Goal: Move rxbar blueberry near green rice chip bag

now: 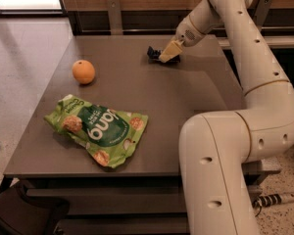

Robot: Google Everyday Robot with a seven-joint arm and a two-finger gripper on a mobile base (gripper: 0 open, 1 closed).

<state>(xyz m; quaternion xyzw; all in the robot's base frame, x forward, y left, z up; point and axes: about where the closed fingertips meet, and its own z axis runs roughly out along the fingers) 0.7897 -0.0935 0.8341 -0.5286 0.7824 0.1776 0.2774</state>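
The rxbar blueberry (152,52) is a small dark navy bar just lifting off the far part of the table, partly covered by the gripper. My gripper (167,53) is down near the table surface, closed on the bar and holding it. The green rice chip bag (99,129) lies flat at the front left of the table, far from the bar and the gripper.
An orange (83,71) sits on the left side of the grey table (186,97), between the bag and the far edge. My white arm (245,97) arches over the table's right side. A wooden wall and rail run behind the table.
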